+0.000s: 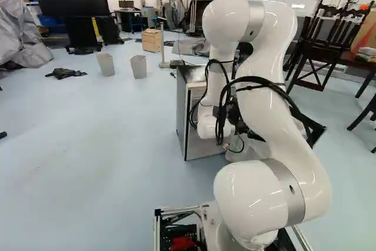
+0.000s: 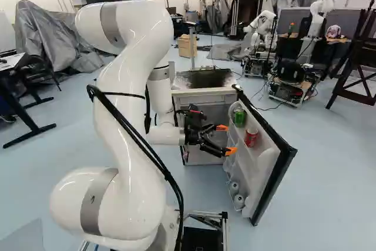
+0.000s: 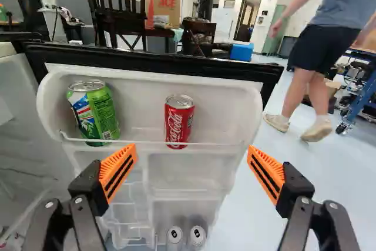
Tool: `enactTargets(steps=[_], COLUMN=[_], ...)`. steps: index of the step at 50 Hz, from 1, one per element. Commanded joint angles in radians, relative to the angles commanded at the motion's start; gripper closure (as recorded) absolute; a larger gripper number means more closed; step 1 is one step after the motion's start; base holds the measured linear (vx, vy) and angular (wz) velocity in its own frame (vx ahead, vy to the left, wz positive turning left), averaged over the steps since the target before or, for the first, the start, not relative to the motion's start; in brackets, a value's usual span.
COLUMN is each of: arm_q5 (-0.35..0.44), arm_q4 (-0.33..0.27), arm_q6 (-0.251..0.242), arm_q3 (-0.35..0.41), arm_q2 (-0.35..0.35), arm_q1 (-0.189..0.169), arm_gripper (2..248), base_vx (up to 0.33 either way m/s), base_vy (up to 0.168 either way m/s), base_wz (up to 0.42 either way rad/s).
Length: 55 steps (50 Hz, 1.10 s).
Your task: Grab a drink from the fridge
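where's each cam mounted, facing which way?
Left base view: on the base, behind-left of the arm, facing ahead, slightly down; arm right of middle.
Right base view: behind-right, similar aim; arm left of middle, gripper visible.
Wrist view: on the wrist, facing along the gripper toward the fridge door; both fingers show.
Shared: base views share arm and fridge; right base and wrist share door, green can, red can.

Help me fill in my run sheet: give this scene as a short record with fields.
Fridge door: open
Top door shelf: two cans, apart
Green can: nearer the fridge body
Red can: farther from the fridge body
Low in door: two can tops
Tool: open, facing the door's inner side
Held: nothing
Drink grabbed: not yet
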Motion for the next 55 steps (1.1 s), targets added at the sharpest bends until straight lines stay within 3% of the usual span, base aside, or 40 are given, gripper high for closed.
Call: enactTargets(steps=[33,55], arm_q5=[-0.005,-0.061], arm_q4=[0.000,0.000], arm_q6=[0.007,0.007], arm_q3=[-0.018,0.015], arm_q2=[-0.003,0.087], arm_q1=[0.000,-0.001], arm_gripper=[3,3], base_vx=[0.000,0.000], base_vy=[0.000,0.000], base_wz=[0.000,0.000])
